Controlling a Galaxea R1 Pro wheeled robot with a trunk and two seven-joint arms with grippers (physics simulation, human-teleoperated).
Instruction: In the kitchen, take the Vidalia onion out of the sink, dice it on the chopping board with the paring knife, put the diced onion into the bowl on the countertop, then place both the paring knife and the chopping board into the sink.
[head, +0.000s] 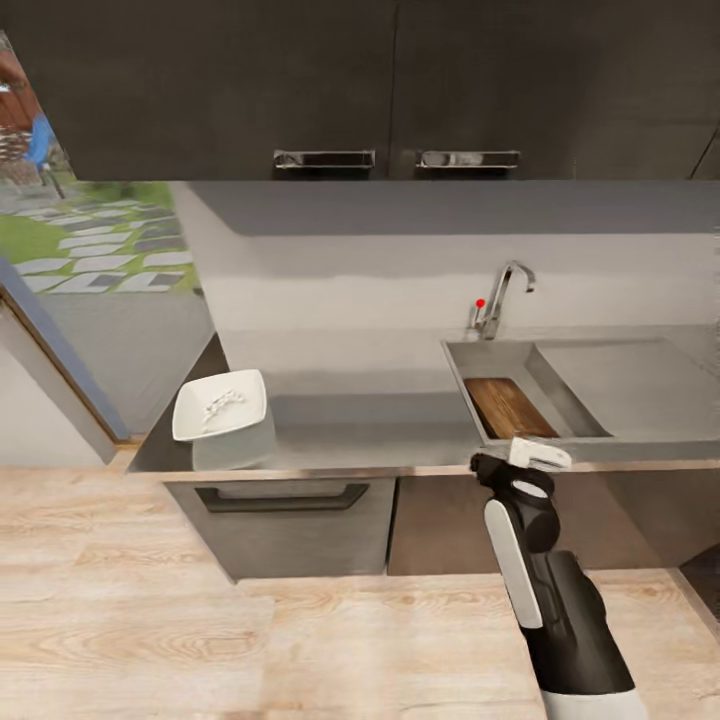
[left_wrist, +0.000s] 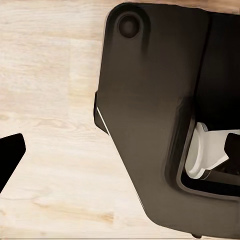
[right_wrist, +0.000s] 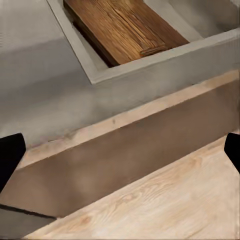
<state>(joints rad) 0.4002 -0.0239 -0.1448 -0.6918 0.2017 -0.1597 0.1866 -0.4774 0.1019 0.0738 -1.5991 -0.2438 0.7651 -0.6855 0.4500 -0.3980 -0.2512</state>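
Observation:
The dark-brown chopping board lies inside the sink. At the countertop's left end stands the white square bowl, holding the diced onion as tiny white cubes. My right gripper hovers open and empty just in front of the sink's front rim. Over the wooden floor, beside my own dark body, my left gripper is open and holds nothing. The paring knife and a whole Vidalia onion are out of view.
A bent chrome tap with a red knob rises behind the basin, and the flat drainer lies to its right. Dark wall cabinets hang above. A drawer front sits under the counter, and light wooden floor spreads before it.

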